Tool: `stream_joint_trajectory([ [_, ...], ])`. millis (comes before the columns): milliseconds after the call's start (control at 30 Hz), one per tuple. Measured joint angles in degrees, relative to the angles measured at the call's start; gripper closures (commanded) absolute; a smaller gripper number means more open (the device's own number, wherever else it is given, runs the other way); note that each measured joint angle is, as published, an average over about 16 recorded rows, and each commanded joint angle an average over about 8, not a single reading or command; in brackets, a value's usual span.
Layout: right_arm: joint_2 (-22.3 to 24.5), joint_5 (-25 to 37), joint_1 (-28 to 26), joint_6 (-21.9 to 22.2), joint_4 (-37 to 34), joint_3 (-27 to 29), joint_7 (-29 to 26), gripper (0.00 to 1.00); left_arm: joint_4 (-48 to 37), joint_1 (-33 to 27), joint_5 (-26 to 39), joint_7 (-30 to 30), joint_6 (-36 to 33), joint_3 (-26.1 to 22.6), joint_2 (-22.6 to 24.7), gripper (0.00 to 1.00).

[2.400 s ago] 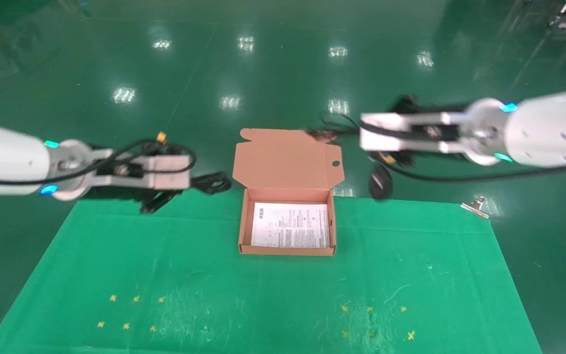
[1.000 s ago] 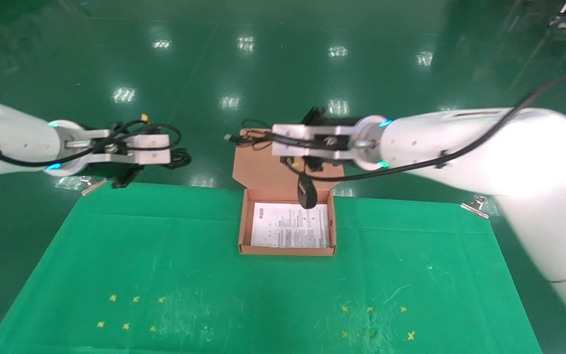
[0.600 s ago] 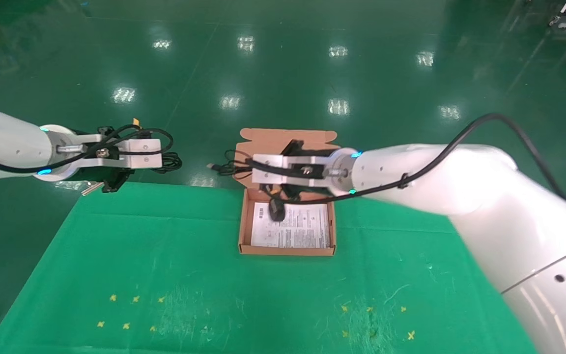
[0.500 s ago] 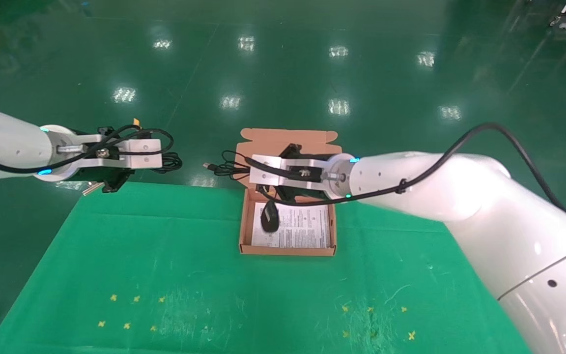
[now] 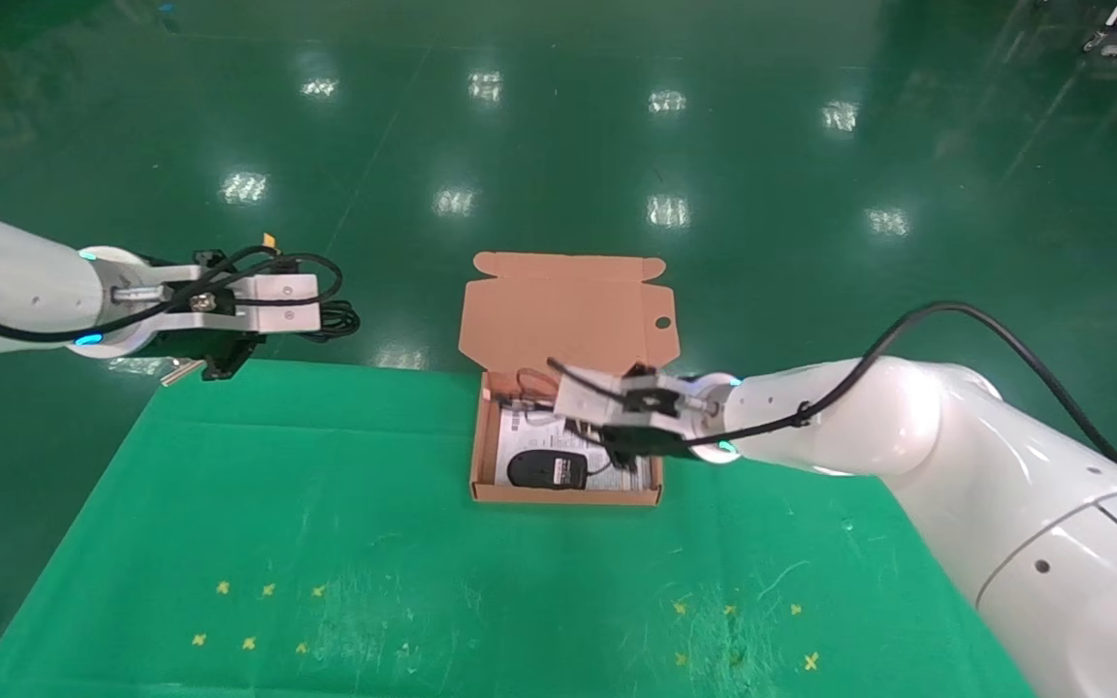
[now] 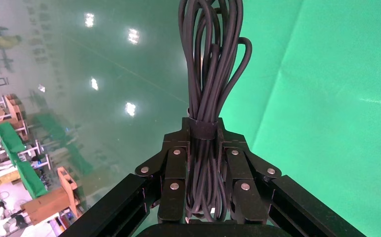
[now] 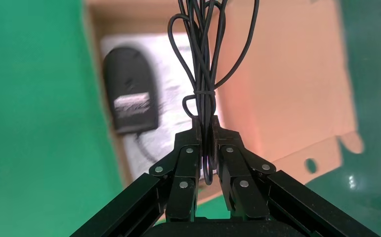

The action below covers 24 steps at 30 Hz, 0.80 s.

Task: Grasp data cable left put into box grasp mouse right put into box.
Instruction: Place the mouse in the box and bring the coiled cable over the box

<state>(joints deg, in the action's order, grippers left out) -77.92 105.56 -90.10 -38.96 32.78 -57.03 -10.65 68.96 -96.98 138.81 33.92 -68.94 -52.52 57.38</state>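
Head view: the mouse (image 5: pixel 546 470) lies label-up inside the open box (image 5: pixel 566 494), on a printed sheet (image 5: pixel 524 435) at the box's near left corner. Its thin cord (image 7: pixel 202 64) runs up to the right hand (image 5: pixel 590 412), which hovers over the box and grips the bunched cord between closed fingers (image 7: pixel 184 180). The box sits at the far edge of the green desk (image 5: pixel 423 572), lid (image 5: pixel 568 310) folded back. Off the desk's far left corner, the left hand (image 5: pixel 311 308) clamps the cable (image 6: pixel 212 79), a bundle of black loops, above the floor.
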Motion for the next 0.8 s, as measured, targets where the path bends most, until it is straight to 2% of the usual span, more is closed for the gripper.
stream_joint_trajectory([
  [33, 0.07, -0.05, -0.08, -0.17, -0.07, -0.4, -0.06, 0.06, 0.01, 0.07, -0.07, 0.0, 0.03, -0.01, 0.06, 1.0],
  [67, 0.16, -0.08, -0.16, -0.34, -0.08, -0.76, -0.12, 0.0, 0.03, 0.16, -0.15, 0.0, 0.07, -0.02, 0.13, 1.0],
  [467, 3.06, -0.16, -0.66, -1.29, 3.08, -2.46, -1.37, 0.0, -0.49, 2.81, -1.25, -0.41, 2.73, -0.67, 2.94, 1.0],
  [800, 9.83, 1.42, -1.12, -1.89, 10.35, -2.18, -4.67, 0.0, -3.19, 6.64, -0.89, -2.24, 9.64, -2.07, 8.2, 1.0],
])
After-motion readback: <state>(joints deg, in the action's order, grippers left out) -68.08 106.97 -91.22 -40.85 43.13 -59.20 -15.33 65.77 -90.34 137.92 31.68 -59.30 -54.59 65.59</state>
